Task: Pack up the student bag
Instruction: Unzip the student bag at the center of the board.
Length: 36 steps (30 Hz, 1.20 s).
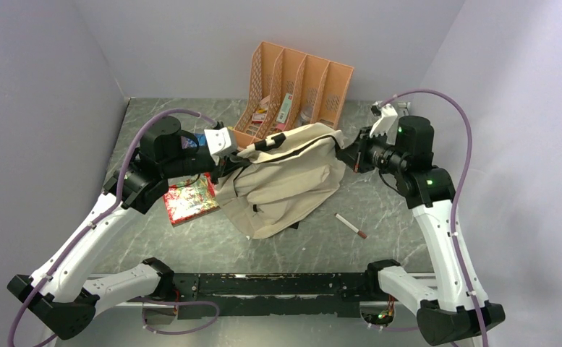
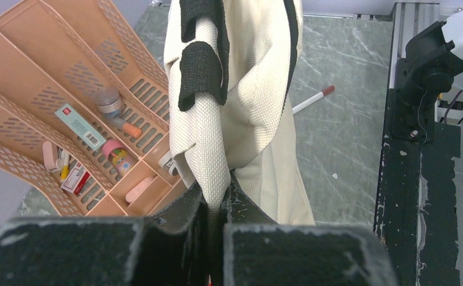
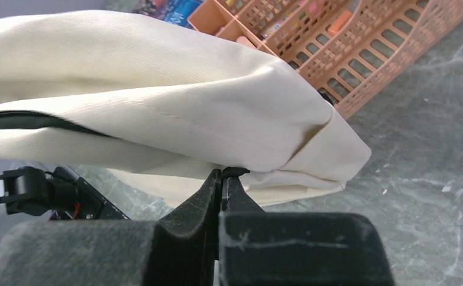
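Grey marbled tabletop [image 1: 386,206], cream bag [image 1: 292,173] slung between two pincers, left pincer [image 2: 217,192] clamped on its woven handle [image 2: 210,137], right pincer [image 3: 223,177] clenched at its edge, hold unclear, organizer [image 1: 299,83] beyond both.

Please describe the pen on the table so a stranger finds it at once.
Find the cream student bag in the middle. On the grey table right of it lies a thin white pen with a dark red tip. Its neighbour across the bag, a red book, is flat and wide.
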Available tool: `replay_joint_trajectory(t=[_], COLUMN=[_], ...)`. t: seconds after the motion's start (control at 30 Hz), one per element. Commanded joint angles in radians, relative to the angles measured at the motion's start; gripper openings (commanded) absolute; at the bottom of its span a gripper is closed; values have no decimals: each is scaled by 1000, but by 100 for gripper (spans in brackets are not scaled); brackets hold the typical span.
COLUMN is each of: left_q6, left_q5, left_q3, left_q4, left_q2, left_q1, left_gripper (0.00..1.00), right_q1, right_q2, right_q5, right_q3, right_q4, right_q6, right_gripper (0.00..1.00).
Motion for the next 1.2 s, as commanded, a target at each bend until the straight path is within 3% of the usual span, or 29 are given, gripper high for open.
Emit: replay_joint_trajectory(t=[0.0,0.8,1.17], left_q6=[-5,-22,-16], left_q5=[-3,24,4], left_q3=[6,9,23], left_q4=[122,112,106], left_q2=[-9,15,26], left_q1=[9,11,11], left_gripper=[5,5,5], right_q1=[-6,-6,-5], right_q2=[-41,-84,-62], right_q5=[-85,-349,-379], right_q3=[60,184,270], right_q4=[10,226,169], right_q6=[-9,70,-15], right_gripper=[0,0,0])
